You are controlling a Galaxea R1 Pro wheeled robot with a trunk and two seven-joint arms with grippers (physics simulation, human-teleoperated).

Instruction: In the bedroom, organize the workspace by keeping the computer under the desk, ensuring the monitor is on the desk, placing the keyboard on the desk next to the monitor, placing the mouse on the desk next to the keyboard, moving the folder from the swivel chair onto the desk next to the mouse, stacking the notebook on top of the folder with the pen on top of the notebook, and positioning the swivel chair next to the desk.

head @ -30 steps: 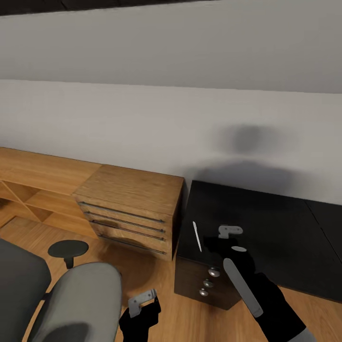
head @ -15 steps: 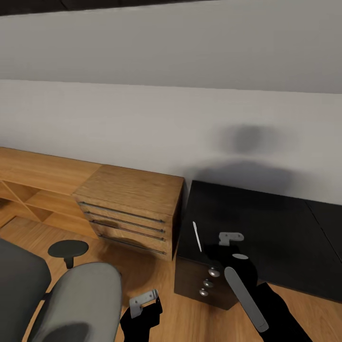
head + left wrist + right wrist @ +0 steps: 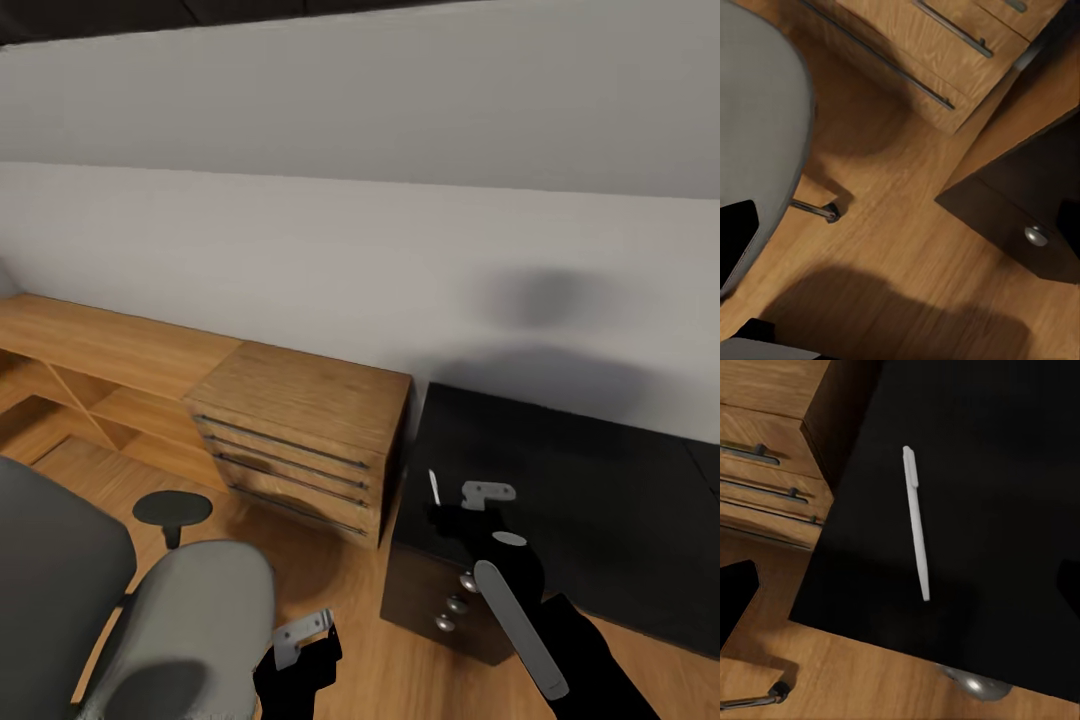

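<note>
The white pen lies on the glossy black desk close to its left front corner. In the head view the pen pokes out from behind my right gripper, which hovers just above it, open, with nothing between its fingers. My left gripper hangs low over the wood floor, open and empty, between the swivel chair and the desk's drawer unit. The chair's grey seat and one castor lie below the left gripper.
A light wood dresser with long handles stands against the desk's left side. A low wood shelf unit runs along the wall further left. The chair's black armrest rises in front of the dresser. Round silver knobs stick out of the drawer fronts.
The whole head view has swung left, shifting everything in it to the right. My right gripper now covers more of the pen. The left gripper has barely moved.
</note>
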